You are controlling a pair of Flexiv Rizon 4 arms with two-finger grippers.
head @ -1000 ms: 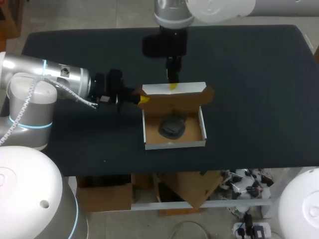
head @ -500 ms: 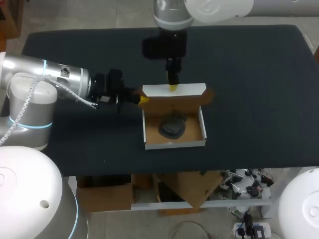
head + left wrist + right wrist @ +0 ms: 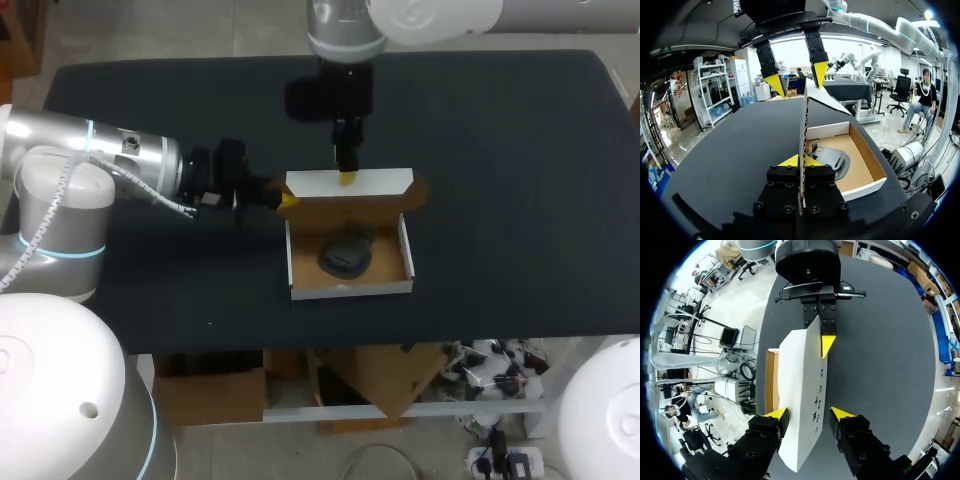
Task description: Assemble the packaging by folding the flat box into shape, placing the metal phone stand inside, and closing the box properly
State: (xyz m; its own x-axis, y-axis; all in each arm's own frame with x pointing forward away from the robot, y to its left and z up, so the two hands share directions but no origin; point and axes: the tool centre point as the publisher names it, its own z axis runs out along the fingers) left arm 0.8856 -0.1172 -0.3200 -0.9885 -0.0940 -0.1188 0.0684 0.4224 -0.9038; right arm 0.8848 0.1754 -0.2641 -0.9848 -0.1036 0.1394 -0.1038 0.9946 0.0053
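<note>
Sitting near the front edge of the worktop (image 3: pixel 500 150), the box (image 3: pixel 350 289) is folded into an open tray and holds the metal phone stand (image 3: pixel 345 255), which lies flat on its brown floor, so the loading step looks done. Behind the tray the lid (image 3: pixel 375 182) stands up from the far wall, white face outward. The left gripper (image 3: pixel 287 199) is clamped on the lid's left edge, cardboard pinched between its fingers, likely to steady the panel. Farthest off, the right gripper (image 3: pixel 347 176) straddles the lid's top edge with fingers spread, not clamping it, seemingly placed to push the lid down over the tray
</note>
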